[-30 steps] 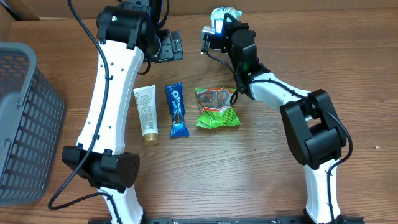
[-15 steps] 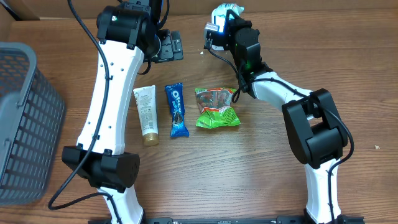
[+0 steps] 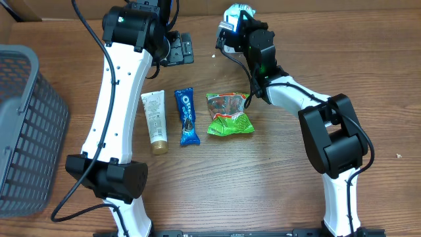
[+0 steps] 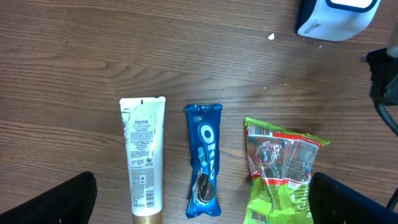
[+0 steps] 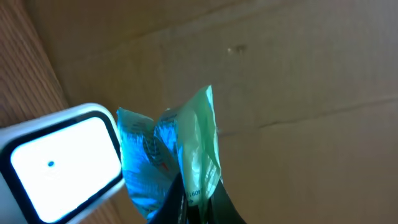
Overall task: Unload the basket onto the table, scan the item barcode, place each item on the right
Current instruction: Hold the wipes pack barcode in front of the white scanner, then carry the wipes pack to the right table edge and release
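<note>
A Pantene tube (image 4: 143, 155), an Oreo pack (image 4: 204, 160) and a green snack bag (image 4: 281, 171) lie side by side on the wooden surface (image 4: 93, 50). A white scanner (image 4: 333, 17) shows at top right.

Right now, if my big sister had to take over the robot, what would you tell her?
Left gripper: open, empty, hovering over the table.
Right gripper: shut on the teal packet, held up beside the scanner and its lit window.
On the table, in a row: Pantene tube, Oreo pack, green snack bag. Grey basket at the left edge.
Done: packet lifted and brought to the scanner.
Left: make sure its barcode faces the window; whether it has read cannot be told. Then probably the three in the row.
</note>
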